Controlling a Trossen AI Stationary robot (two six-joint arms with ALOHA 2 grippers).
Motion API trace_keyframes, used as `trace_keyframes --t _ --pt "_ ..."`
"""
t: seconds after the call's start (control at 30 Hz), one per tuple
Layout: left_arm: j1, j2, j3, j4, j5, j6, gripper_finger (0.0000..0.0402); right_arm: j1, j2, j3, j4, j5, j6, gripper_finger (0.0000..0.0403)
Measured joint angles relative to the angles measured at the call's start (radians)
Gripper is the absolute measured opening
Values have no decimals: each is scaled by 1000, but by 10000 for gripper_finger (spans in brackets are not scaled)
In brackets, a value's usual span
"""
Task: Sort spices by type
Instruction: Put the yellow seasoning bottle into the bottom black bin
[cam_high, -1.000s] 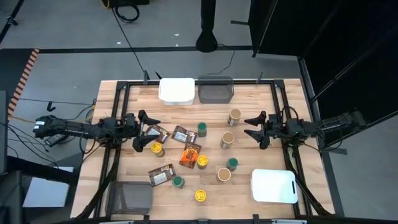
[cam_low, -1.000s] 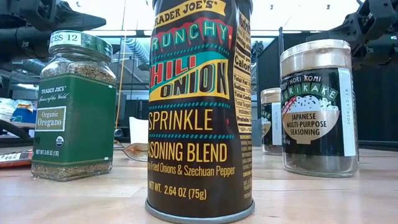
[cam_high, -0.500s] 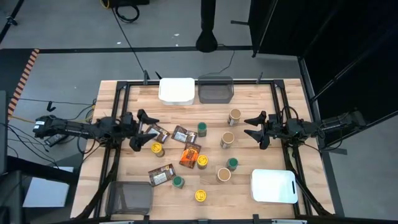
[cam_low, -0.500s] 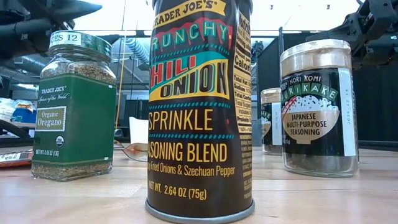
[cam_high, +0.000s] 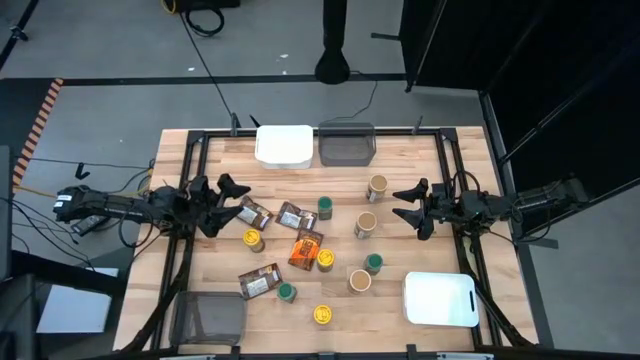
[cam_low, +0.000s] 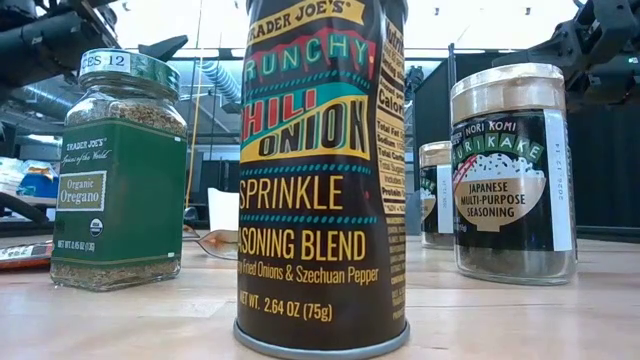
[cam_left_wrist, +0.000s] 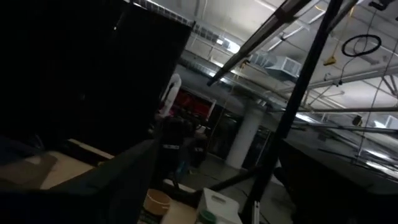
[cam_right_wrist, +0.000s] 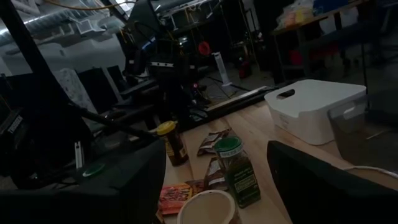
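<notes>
My left gripper (cam_high: 222, 196) hangs wide beside the brown packets (cam_high: 254, 215) — best to drop squarely over one; right gripper (cam_high: 411, 206) waits, wide.

Spices scattered over the table's middle; all jars upright, all packets lying flat. Tan-lidded jars: far right (cam_high: 377, 187), below it (cam_high: 366, 224), near right (cam_high: 359, 281); green-lidded jars: far centre (cam_high: 325, 207), right of centre (cam_high: 373, 263), near left of centre (cam_high: 287, 292); yellow-lidded jars: left (cam_high: 252, 240), centre (cam_high: 326, 259), nearest edge (cam_high: 322, 315). Brown packets with pale labels: far left (cam_high: 254, 215), beside it to the right (cam_high: 294, 216), near left (cam_high: 260, 281); orange packet (cam_high: 306, 248) at centre, touching the centre yellow-lidded jar. Low view: oregano jar (cam_low: 120, 170) left, tall chili onion tin (cam_low: 320, 175) centre, furikake jar (cam_low: 512, 170) right.
</notes>
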Motion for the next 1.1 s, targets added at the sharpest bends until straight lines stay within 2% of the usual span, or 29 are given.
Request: trace_keyframes --t 0.1,0.27,0.33,0.4,0.47,0.57,0.7,0.8,1.0,1.1 --pt "0 0 0 8 -2 -4 346 0 0 0 2 0 0 287" --pt "1 0 7 70 -168 -54 346 -1 0 0 11 8 0 287" --pt "1 0 45 57 -226 -110 346 -6 0 0 53 9 0 287" --pt "0 8 127 -17 -229 -127 346 -11 -2 0 99 5 4 287" --pt "0 30 256 -195 -222 -120 346 -12 -2 0 181 3 38 287" --pt "0 107 505 -585 -205 -76 346 -12 -3 0 311 1 79 287" --pt "0 271 851 -1148 -191 -116 346 -6 -3 0 470 -65 173 287" --pt "0 415 1060 -1511 -149 -194 346 -4 -3 0 489 -106 184 287" --pt "-14 689 1327 -1970 56 -204 346 -5 -1 0 487 -180 209 287" --pt "-36 811 1416 -2142 82 -174 346 -5 0 0 486 -180 205 287"
